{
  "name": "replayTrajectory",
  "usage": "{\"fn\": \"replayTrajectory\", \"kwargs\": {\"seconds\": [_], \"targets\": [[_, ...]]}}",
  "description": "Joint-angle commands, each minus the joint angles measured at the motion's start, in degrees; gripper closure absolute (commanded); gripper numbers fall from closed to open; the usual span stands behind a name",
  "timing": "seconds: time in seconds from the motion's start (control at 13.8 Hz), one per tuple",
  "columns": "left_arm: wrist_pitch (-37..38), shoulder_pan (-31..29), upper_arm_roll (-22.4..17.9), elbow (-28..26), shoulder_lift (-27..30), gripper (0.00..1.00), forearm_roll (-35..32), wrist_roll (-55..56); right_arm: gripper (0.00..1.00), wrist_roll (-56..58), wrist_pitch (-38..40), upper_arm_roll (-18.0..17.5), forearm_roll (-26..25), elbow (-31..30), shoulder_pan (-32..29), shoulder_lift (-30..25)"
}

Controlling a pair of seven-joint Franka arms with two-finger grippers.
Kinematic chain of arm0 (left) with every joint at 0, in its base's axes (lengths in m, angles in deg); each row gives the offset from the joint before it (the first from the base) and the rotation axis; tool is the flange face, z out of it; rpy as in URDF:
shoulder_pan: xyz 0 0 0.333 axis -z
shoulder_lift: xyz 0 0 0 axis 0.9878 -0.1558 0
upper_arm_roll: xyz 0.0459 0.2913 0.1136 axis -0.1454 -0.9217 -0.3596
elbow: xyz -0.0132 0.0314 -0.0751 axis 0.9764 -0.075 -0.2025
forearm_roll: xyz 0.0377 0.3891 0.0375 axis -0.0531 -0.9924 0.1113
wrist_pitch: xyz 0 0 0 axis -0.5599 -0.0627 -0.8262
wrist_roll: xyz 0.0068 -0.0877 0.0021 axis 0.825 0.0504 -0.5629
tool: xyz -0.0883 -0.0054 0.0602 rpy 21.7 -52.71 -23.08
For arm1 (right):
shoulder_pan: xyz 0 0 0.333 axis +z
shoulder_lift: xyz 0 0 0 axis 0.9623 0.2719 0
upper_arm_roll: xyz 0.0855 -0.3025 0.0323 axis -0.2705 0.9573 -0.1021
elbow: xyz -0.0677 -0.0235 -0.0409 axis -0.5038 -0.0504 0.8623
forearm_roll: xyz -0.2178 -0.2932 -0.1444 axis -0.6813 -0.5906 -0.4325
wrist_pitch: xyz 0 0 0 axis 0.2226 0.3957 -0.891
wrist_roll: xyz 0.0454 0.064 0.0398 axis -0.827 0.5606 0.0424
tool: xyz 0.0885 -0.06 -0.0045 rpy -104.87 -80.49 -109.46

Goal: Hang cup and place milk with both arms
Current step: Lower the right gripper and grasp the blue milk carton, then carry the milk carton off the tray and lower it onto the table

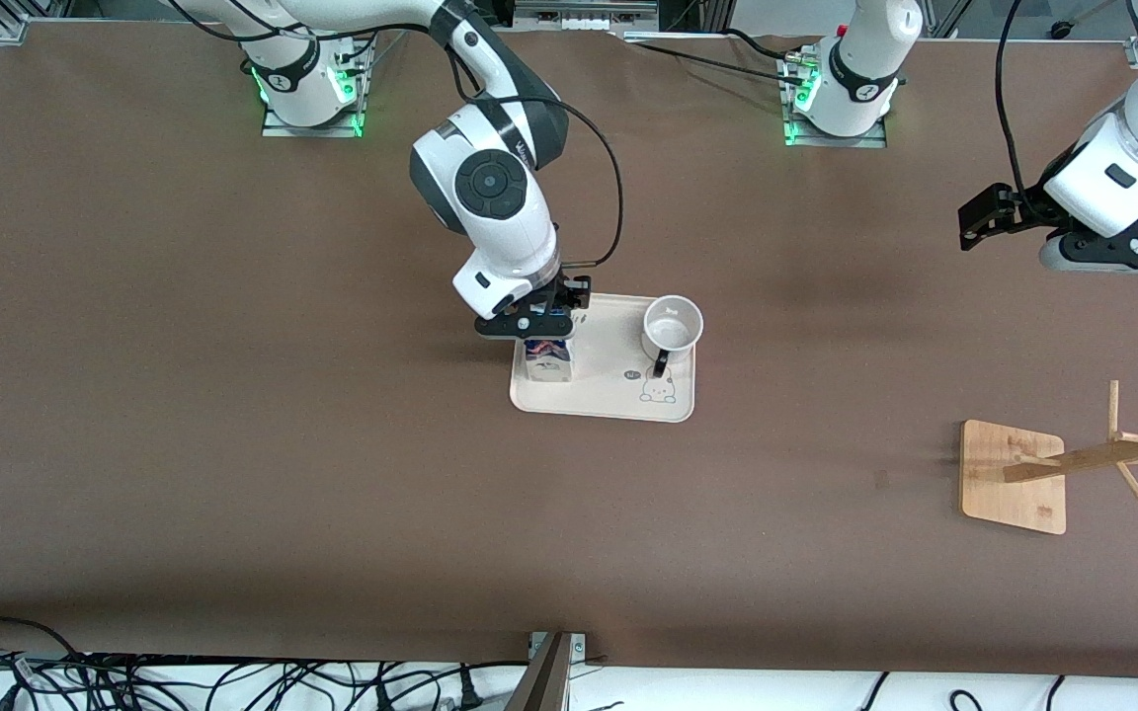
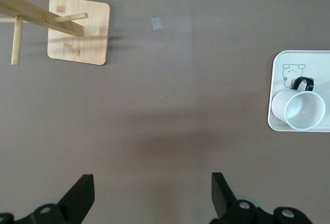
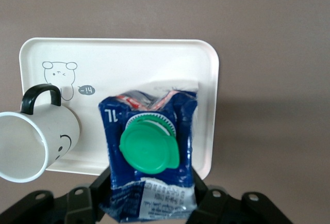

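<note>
Right wrist view shows my right jaws down at the milk, one finger on each side of the blue carton and touching its walls; I judge them closed on it, though it stands on the tray and is not lifted. Its green cap faces straight up at my camera. In the front view the same right jaws sit at the top of the milk, which stands at the edge of the tray toward my right arm's end of the counter.

Beside the milk, on the same tray, stands the cup, upright, mouth up, its black handle turned toward the front camera. Nothing holds it.

My left jaws hang wide apart and empty over bare counter, well away from the tray; that arm waits. In the front view these left jaws show near my left arm's end of the counter. The wooden rack, with a square base and pegs, stands near that end too, nearer the front camera than the tray, and no cup hangs on it.

So I judge the task barely begun: the milk is gripped but not placed anywhere, and the cup is neither picked up nor hung.
</note>
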Motion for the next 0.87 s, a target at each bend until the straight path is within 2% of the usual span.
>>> {"fn": "replayTrajectory", "kwargs": {"seconds": [0.0,0.22,0.44,0.65,0.8], "targets": [[1.4,-0.1,-0.1,1.7,-0.5,0.00,0.3,-0.8,0.79,0.3,1.3,0.5,-0.7,1.3,0.0,-0.4],[1.9,-0.1,0.3,2.6,-0.6,0.00,0.3,-0.8,0.79,4.3,6.0,0.9,-0.7,1.4,-1.8,-3.3],[2.2,-0.1,0.4,3.0,-0.6,0.00,0.3,-0.8,0.78,15.1,9.9,4.0,0.0,1.1,-5.6,-6.6],[2.5,-0.1,0.4,3.0,-0.6,0.00,0.3,-0.8,0.78,26.8,12.3,9.8,0.7,0.1,-7.0,-7.3],[2.8,-0.1,0.4,3.0,-0.6,0.00,0.3,-0.8,0.78,31.7,12.3,15.0,4.0,-2.2,-7.4,-8.0]]}}
